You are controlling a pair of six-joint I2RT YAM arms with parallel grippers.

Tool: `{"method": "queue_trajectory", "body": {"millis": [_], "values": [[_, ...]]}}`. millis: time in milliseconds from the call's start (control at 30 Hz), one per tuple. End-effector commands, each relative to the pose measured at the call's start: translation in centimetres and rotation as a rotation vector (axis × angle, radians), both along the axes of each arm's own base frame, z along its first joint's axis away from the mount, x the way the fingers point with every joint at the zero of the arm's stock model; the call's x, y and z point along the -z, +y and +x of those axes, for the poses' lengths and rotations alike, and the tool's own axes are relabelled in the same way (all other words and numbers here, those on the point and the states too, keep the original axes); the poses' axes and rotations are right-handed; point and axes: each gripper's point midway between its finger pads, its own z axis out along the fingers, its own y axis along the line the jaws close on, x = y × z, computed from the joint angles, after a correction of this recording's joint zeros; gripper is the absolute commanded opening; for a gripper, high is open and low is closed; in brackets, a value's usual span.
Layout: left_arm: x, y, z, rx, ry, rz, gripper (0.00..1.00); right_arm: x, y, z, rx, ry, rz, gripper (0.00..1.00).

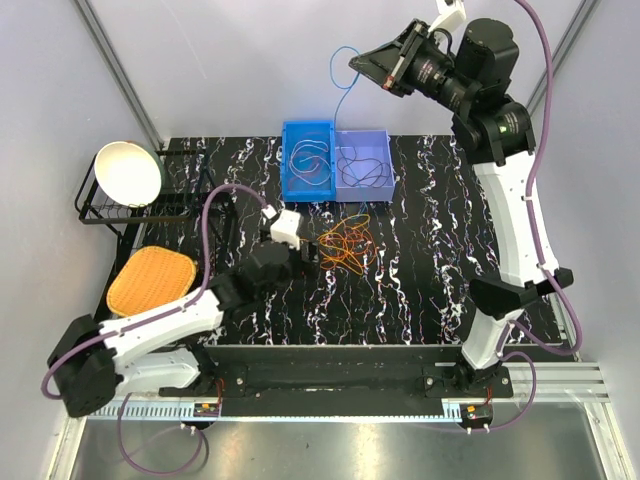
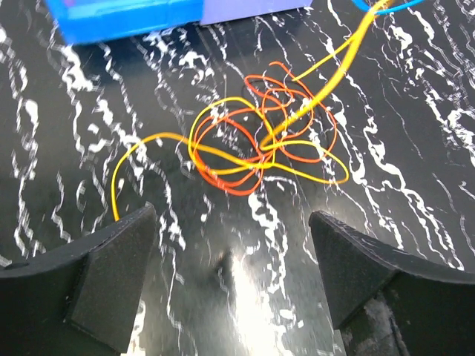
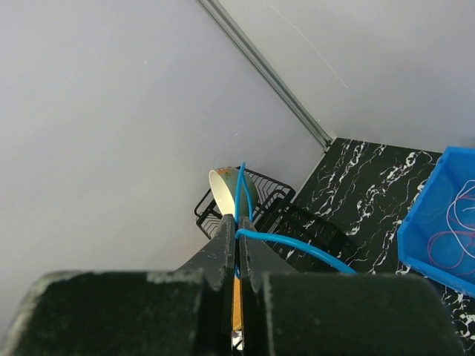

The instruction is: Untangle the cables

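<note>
1. The cables (image 1: 345, 245) lie in an orange and yellow tangle on the surface (image 1: 430, 270), just in front of the blue bin (image 1: 292, 185) and the lavender bin (image 1: 386, 135), which already hold a few loops.
2. The left claw (image 2: 234, 230) is much the nearer. The tangle sits straight ahead of it, close but not touching, and roughly centred on the gap.
3. The clump has no clear long axis. One yellow tail curls out toward the left finger (image 2: 111, 274), and another yellow strand runs off the top right of the left wrist view.
4. The left arm reaches low and forward, wrist tipped down. Its jaws stand wide apart with nothing between them.
5. The right claw (image 3: 239, 230) is raised high above the far edge of the surface, pointing nearly level. Its jaws are pressed together on a blue cable (image 3: 297, 248), which hangs toward the bins.
6. Judged from this, the next move turns on the left claw pinning or pinching the clump ahead of it.
</note>
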Motion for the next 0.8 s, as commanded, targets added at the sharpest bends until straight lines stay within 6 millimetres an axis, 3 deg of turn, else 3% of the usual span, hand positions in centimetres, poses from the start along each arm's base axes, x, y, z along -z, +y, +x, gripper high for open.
{"method": "queue_trajectory", "body": {"millis": [0, 33, 100, 200, 300, 333, 400, 433, 467, 567, 600, 667, 733, 767], "values": [[-4.5, -3.7, 2.8, 0.075, -0.140, -0.060, 0.87, -2.3, -0.6, -2.4, -0.030, -0.073, 0.016, 0.00], [-5.2, -4.4, 3.2, 0.084, -0.155, -0.070, 0.87, -2.3, -0.6, -2.5, -0.029, -0.072, 0.014, 0.00], [-4.2, -5.1, 3.9, 0.090, -0.150, -0.038, 0.86, -2.2, -0.7, -2.7, -0.028, -0.069, 0.013, 0.00], [-4.5, -6.7, 4.8, 0.137, -0.168, -0.061, 0.81, -2.3, -1.0, -2.9, -0.026, -0.073, 0.010, 0.00], [-4.2, -7.7, 5.8, 0.142, -0.159, -0.047, 0.56, -2.4, -1.2, -3.1, -0.023, -0.075, 0.009, 0.00], [-4.2, -7.8, 6.0, 0.142, -0.158, -0.040, 0.37, -2.2, -1.2, -3.0, -0.023, -0.071, 0.009, 0.00], [-4.0, -8.1, 6.3, 0.144, -0.156, -0.025, 0.23, -2.2, -1.3, -3.2, -0.024, -0.069, 0.007, 0.00], [-4.1, -8.1, 6.4, 0.140, -0.158, -0.021, 0.06, -2.3, -1.5, -3.2, -0.021, -0.074, 0.006, 0.00], [-4.0, -8.0, 6.5, 0.140, -0.156, -0.017, 0.00, -2.1, -1.5, -3.2, -0.019, -0.070, 0.004, 0.00], [-4.4, -7.4, 6.2, 0.113, -0.129, -0.004, 0.00, -1.8, -2.0, -2.9, 0.000, -0.065, -0.004, 0.00], [-4.8, -6.3, 6.1, 0.078, -0.109, 0.013, 0.00, -1.8, -2.2, -2.8, 0.009, -0.067, -0.006, 0.00], [-6.5, -5.1, 5.4, 0.038, -0.092, -0.004, 0.00, -1.3, -2.8, -2.3, 0.031, -0.059, -0.018, 0.00], [-7.0, -2.8, 4.9, -0.032, -0.055, 0.051, 0.00, -0.5, -3.3, -1.6, 0.053, -0.046, -0.031, 0.00], [-8.4, -1.0, 5.0, -0.099, -0.072, 0.059, 0.00, -0.4, -3.8, -1.4, 0.068, -0.044, -0.034, 0.00]]}}
